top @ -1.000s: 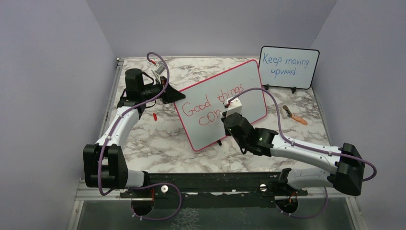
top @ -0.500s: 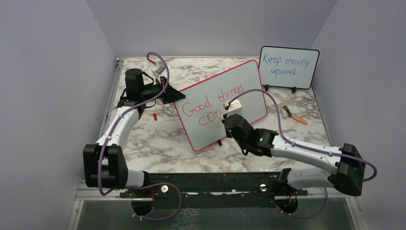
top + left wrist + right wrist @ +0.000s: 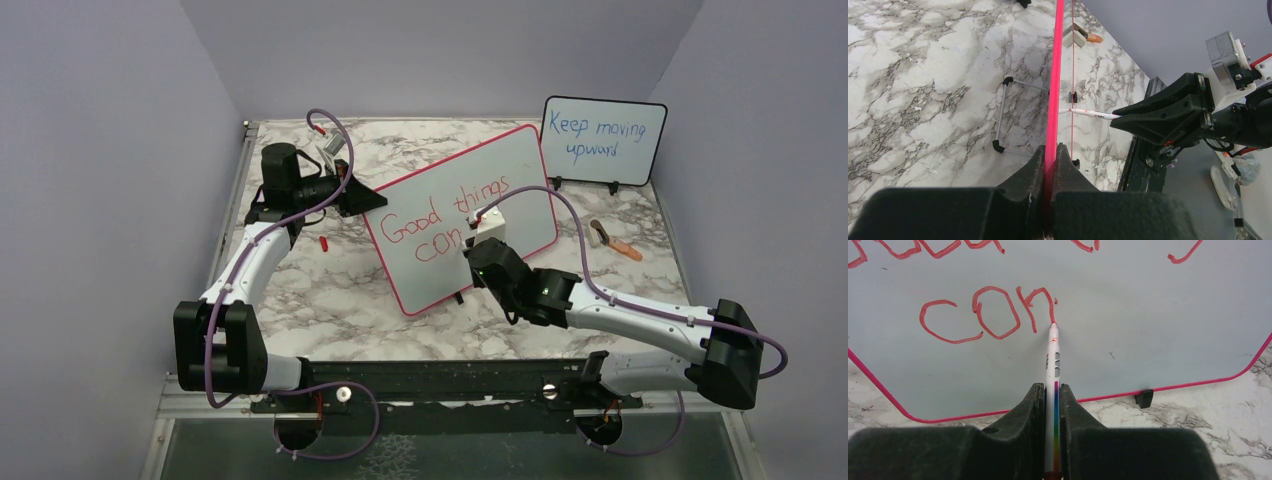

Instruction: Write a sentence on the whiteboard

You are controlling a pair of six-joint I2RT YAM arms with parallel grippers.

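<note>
Whiteboard [image 3: 515,158]: sentence [image 3: 437,222] reads "Good things con" (last word looks unfinished). Right pincer [image 3: 1050,388] clamps marker [image 3: 1052,352], tip touching; left pincer [image 3: 1051,148] pinches the frame.

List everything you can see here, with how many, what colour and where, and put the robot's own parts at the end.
whiteboard: one, white with red-pink frame, propped mid-table
sentence: one, red, on the whiteboard, reads "Good things con"
marker: one, white with rainbow stripe, tip on the whiteboard just after "con"
small board: one, black frame, blue writing, back right of table
small red piece: one, red, on table near left arm
orange-ended tool: one, orange and dark, on table right of whiteboard
table: one, white-grey marble
left gripper: one, black, shut on whiteboard's frame
right gripper: one, black, shut on marker
cables: two, purple, one along each arm
</note>
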